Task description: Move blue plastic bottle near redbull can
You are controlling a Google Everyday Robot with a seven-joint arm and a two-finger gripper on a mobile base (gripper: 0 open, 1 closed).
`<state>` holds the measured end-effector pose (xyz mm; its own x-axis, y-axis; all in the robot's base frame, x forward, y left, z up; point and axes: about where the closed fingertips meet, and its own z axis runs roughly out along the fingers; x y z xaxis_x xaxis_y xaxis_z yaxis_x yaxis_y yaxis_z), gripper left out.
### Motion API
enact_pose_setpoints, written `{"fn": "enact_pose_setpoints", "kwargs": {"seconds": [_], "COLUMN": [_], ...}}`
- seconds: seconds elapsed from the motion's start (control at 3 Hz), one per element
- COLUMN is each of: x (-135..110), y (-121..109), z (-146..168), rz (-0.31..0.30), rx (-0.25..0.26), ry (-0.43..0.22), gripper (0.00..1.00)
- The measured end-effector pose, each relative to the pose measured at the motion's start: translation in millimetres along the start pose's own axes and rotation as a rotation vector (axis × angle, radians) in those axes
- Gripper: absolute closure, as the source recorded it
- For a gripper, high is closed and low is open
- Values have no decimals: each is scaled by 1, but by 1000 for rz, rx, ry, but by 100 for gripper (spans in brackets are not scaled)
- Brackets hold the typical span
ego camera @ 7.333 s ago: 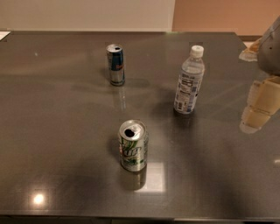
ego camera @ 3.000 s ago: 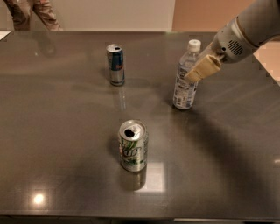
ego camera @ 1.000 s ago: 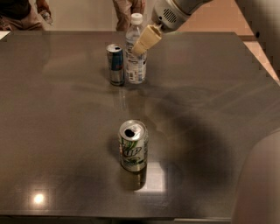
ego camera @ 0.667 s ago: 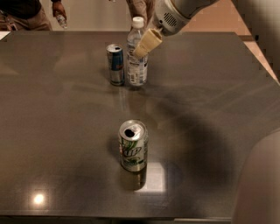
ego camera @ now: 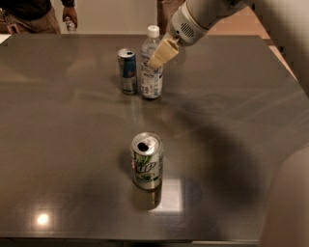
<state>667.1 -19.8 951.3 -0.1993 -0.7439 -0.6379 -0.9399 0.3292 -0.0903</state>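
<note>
The blue plastic bottle, clear with a white cap and white label, stands upright at the far middle of the dark table. It is just right of the redbull can, almost touching it. My gripper comes in from the upper right and is shut on the bottle's upper part. One beige finger lies across the bottle's shoulder; the other is hidden behind it.
An open green-and-white soda can stands in the near middle of the table. A person stands beyond the far left edge with a small bottle in hand. My arm's body fills the lower right corner.
The gripper and the bottle have come down a little beside the redbull can. The person at the back has shifted.
</note>
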Motion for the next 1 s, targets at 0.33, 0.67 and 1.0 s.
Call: {"fn": "enact_pose_setpoints", "kwargs": {"seconds": [0.33, 0.67, 1.0], "x": [3, 6, 5], "y": [-2, -3, -3], "z": [7, 12, 15], "rz": [-3, -8, -8], "rx": [-11, -19, -23], "ry": [-7, -7, -6], "gripper": [59, 36, 12]}}
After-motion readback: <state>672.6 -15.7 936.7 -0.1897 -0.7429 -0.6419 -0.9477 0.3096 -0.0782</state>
